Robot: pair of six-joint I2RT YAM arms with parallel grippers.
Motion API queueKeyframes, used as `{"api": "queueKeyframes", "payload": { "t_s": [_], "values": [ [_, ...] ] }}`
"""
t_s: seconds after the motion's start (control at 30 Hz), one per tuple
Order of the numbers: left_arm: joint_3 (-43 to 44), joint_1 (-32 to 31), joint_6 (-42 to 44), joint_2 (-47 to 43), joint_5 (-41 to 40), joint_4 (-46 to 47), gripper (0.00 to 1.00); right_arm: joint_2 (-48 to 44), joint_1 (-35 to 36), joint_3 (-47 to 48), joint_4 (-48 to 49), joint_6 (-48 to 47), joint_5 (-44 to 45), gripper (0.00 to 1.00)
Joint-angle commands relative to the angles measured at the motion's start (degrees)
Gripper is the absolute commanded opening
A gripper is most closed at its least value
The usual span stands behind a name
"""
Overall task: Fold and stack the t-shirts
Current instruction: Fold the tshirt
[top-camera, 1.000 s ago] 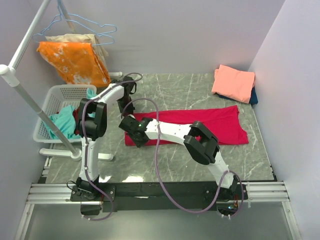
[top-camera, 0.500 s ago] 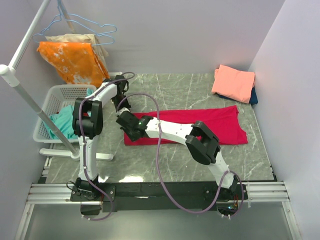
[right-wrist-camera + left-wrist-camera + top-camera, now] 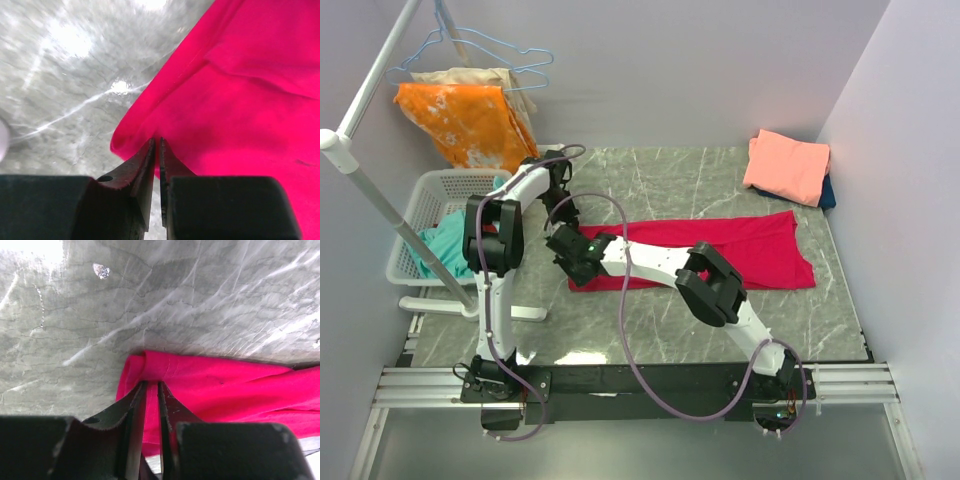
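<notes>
- I saw the left tool [image 3: 151,386] pinched on a rolled corner of the crimson t-shirt [image 3: 220,390].
- The shirt lay rumpled on the grey marbled tabletop [image 3: 150,305].

dark blue tee [image 3: 829,192] mostly hidden under pink tee [image 3: 786,165]; red tee [image 3: 760,250] left end covered by right arm [image 3: 650,262], cut off in both wrist views.

Left arm [image 3: 495,310]: raised steeply from the lower left of the overhead frame, folded at mid-left, wrist tipped down toward centre. Left gripper [image 3: 152,385]: jaws drawn to a narrow slit, pinching the edge of the crimson-red t-shirt [image 3: 215,385]. Right arm [image 3: 650,262]: stretched low from lower right toward centre-left. Right gripper [image 3: 156,141]: jaws almost touching, sliding empty over the same hem.
</notes>
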Motion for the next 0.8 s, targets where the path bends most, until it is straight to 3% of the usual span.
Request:
{"api": "queueKeyframes", "payload": {
  "t_s": [0.0, 0.17, 0.47, 0.77],
  "values": [
    [-0.04, 0.50, 1.17, 1.99, 0.30, 2.33, 0.22, 2.15, 0.16, 1.25, -0.92, -0.60, -2.80, 0.14],
    [2.94, 0.77, 1.35, 3.83, -0.66, 1.28, 0.21, 0.92, 0.95, -1.21, -1.01, -1.39, -8.50, 0.13],
    [7.08, 0.86, 0.91, 7.00, -3.73, 0.04, 0.21, -2.07, 4.03, -5.96, -3.38, -4.91, -11.33, 0.09],
    [5.85, 0.86, 0.56, 6.03, -5.06, 0.74, 0.21, -1.38, 4.73, -5.00, -2.25, -5.62, -13.97, 0.09]
  ]
}}
